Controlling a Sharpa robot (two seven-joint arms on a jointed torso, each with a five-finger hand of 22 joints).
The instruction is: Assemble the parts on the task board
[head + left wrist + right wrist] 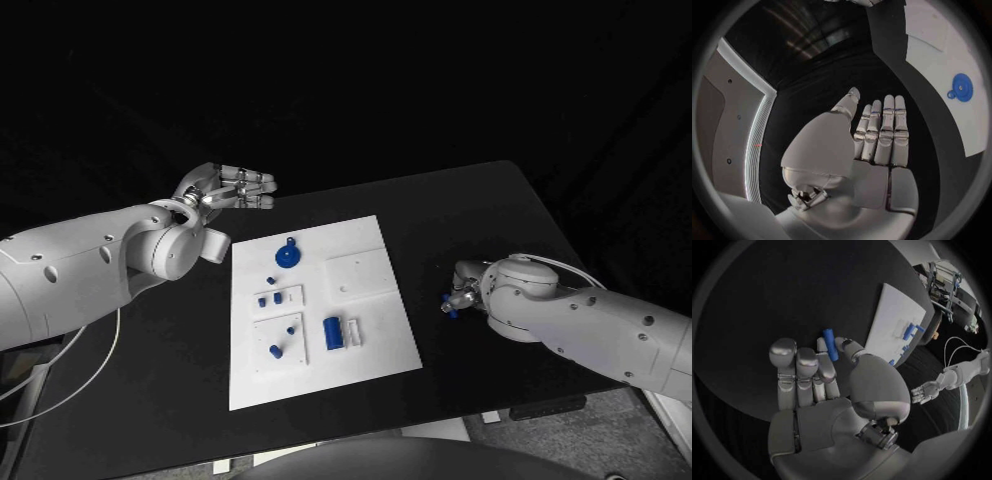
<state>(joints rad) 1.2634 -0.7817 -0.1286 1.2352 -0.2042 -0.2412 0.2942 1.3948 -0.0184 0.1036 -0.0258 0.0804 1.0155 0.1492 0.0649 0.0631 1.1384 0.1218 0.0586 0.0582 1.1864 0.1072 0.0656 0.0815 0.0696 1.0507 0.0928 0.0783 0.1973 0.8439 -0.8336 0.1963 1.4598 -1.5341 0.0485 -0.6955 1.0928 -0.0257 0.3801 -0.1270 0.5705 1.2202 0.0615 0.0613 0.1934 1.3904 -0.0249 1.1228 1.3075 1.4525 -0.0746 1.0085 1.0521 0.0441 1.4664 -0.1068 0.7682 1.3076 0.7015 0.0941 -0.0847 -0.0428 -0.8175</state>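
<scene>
The white task board [361, 290] lies in the middle of the black table. On it are a round blue disc part [289, 256], a long blue block [333, 333] and several small blue pieces such as one peg [276, 350]. My right hand [463, 288] is low over the table just right of the board. It pinches a short blue rod [829, 345] between thumb and a finger; the rod's tip [450, 312] pokes out below the hand. My left hand [231, 187] hangs past the board's far left corner, fingers straight and holding nothing [876, 140]. The disc part [961, 88] lies off to one side of it.
Bare black table [476, 220] surrounds the board on all sides. White raised plates [281, 338] on the board carry the small pieces. A white cable [87, 370] loops at the table's near left edge.
</scene>
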